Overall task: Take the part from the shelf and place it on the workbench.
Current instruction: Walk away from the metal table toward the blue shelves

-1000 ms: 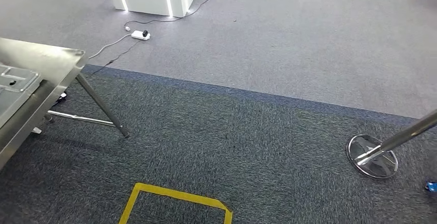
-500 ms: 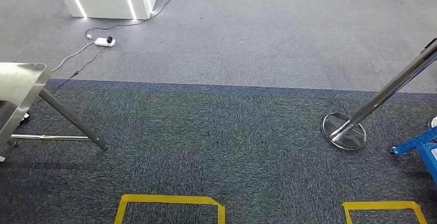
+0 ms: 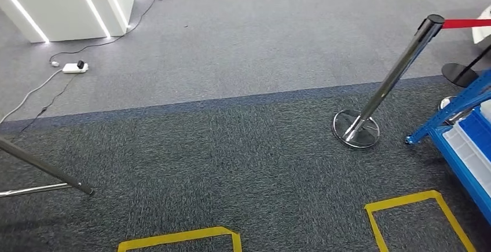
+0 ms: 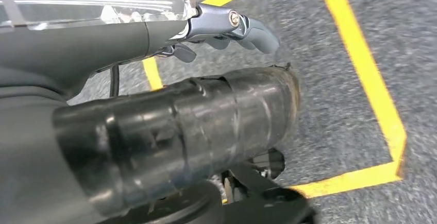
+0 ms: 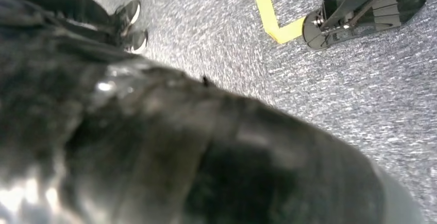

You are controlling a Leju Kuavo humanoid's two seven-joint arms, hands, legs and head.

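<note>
Head view, left to right. A white cabinet [image 3: 69, 3] with lit vertical strips stands at the far left, on light grey carpet. A white power strip [image 3: 74, 67] lies in front of it, with cables trailing off towards the left edge. Nearer, on the dark carpet, a slanted metal leg [image 3: 46, 174] ends in a dark foot. A yellow tape outline [image 3: 179, 237] marks the floor at the lower edge, left of centre. Further right, a chrome post [image 3: 394, 78] leans in the picture, standing on a round base. A red belt [image 3: 466, 24] runs from its top to the right edge. A second yellow tape outline [image 3: 405, 203] lies below the post's base. The blue shelf [image 3: 463, 98] enters at the right edge, just right of this outline. A pale tray-like piece [image 3: 463, 142] lies on the shelf's lower level, its long axis running along the shelf's near edge. Whether this piece is the part cannot be told, nor which way it points.

Left wrist view. The left hand [image 4: 180, 95] hangs over the carpet and yellow tape. It is released: its fingers [image 4: 257, 31] stand apart from the thick thumb, carpet shows between them, and it holds nothing.

Right wrist view. The right hand [image 5: 180, 147] is a dark blur over the carpet. Whether it is clenched or released cannot be told.
</note>
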